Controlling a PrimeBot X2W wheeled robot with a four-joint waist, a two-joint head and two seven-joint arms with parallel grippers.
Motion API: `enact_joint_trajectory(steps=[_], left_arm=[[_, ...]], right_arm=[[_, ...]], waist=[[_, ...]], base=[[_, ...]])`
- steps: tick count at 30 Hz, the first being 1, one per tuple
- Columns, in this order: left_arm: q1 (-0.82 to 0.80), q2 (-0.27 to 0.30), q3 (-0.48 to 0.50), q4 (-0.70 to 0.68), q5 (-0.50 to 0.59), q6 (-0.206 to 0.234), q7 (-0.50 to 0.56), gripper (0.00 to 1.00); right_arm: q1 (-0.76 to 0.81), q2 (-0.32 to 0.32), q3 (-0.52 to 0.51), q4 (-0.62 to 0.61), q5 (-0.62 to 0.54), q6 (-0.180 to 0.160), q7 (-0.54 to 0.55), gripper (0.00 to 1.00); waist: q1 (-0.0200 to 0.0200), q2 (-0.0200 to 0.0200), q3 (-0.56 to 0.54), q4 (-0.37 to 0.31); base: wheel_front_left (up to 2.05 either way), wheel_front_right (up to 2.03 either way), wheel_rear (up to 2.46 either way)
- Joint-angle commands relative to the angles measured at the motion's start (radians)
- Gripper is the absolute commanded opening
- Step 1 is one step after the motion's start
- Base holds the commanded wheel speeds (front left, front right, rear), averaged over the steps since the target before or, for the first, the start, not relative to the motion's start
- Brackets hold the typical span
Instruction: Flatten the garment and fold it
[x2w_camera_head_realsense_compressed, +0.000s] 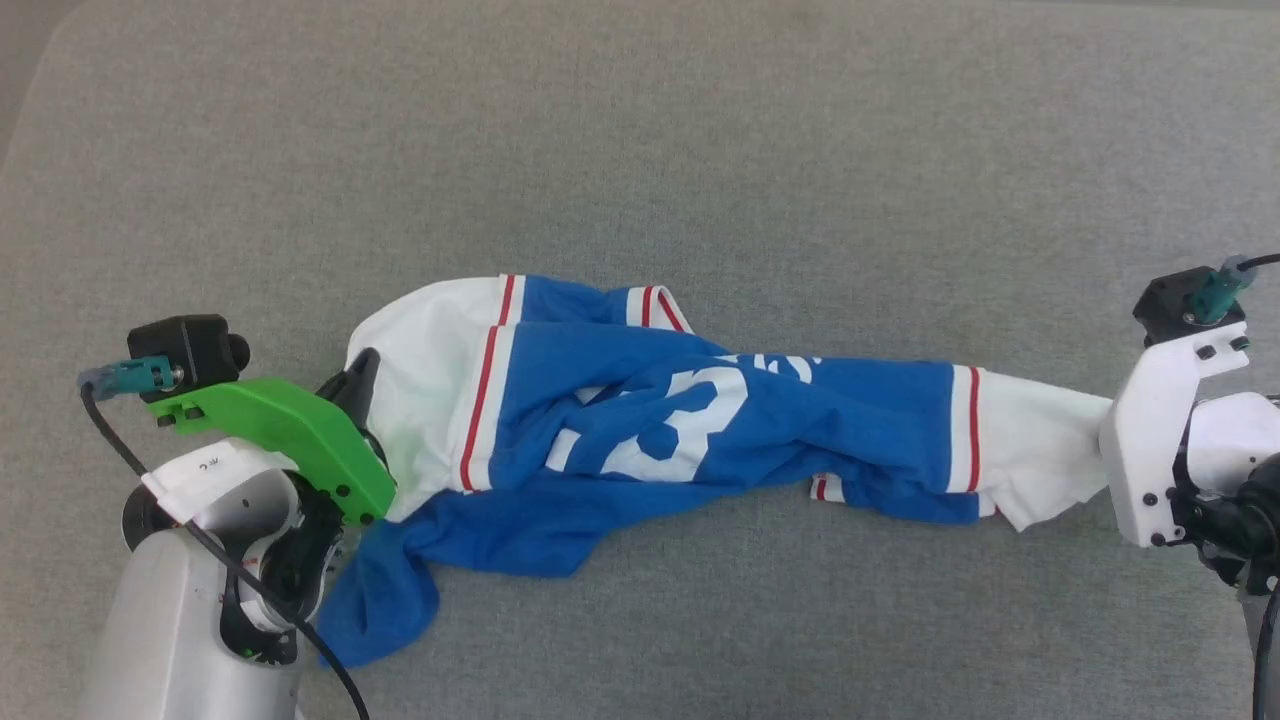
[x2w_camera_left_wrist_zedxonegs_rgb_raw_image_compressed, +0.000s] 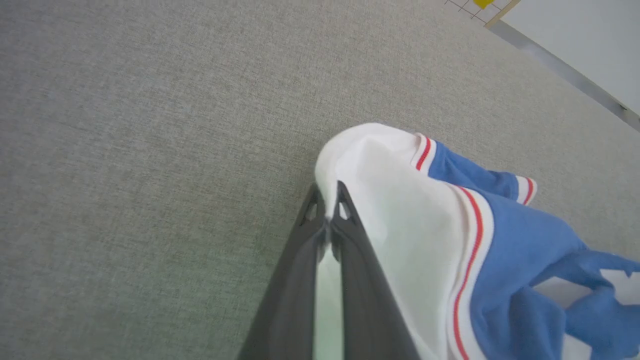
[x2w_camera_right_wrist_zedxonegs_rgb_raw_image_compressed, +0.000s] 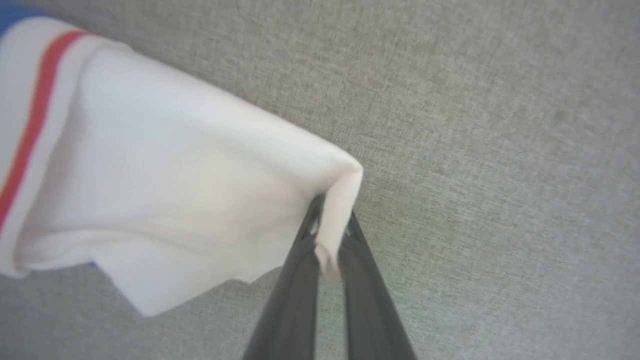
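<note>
The garment (x2w_camera_head_realsense_compressed: 700, 420) stretches left to right along the table (x2w_camera_head_realsense_compressed: 700, 150); left fingers (x2w_camera_left_wrist_zedxonegs_rgb_raw_image_compressed: 295, 280) and right fingers (x2w_camera_right_wrist_zedxonegs_rgb_raw_image_compressed: 290, 300) each pinch a white sleeve.

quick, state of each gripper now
left gripper: closed on the jersey, at one white sleeve
right gripper: closed on the jersey, at the other white sleeve

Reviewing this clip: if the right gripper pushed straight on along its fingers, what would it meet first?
The right gripper is shut on the white sleeve of the royal-blue jersey, so that pinched fold comes first. Beyond it, probably the grey woven surface; depth is unclear.
</note>
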Motion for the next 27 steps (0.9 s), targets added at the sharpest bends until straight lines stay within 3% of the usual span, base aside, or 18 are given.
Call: enact_joint_trajectory(steps=[1, 10, 19, 27], left_arm=[[-0.010, 0.002, 0.001, 0.003, 0.003, -0.004, -0.008, 0.00], [0.032, 0.008, 0.010, -0.003, -0.003, 0.006, -0.011, 0.00], [0.102, 0.000, 0.028, -0.026, -0.018, 0.024, -0.027, 0.00], [0.016, 0.030, 0.048, -0.049, -0.002, 0.012, -0.059, 0.00]], right_arm=[[0.015, 0.007, -0.008, 0.015, 0.006, -0.001, -0.020, 0.00], [0.050, 0.086, -0.145, -0.035, 0.035, -0.001, -0.172, 0.00], [0.185, 0.165, -0.218, -0.121, 0.064, -0.001, -0.236, 0.00], [0.084, 0.120, -0.207, -0.132, 0.060, -0.001, -0.371, 0.00]], waist=[[0.0000, 0.0000, -0.025, -0.008], [0.0000, 0.0000, -0.121, -0.034], [0.0000, 0.0000, -0.163, -0.059], [0.0000, 0.0000, -0.186, -0.065]], base=[[0.00, 0.00, 0.00], [0.00, 0.00, 0.00], [0.00, 0.00, 0.00], [0.00, 0.00, 0.00]])
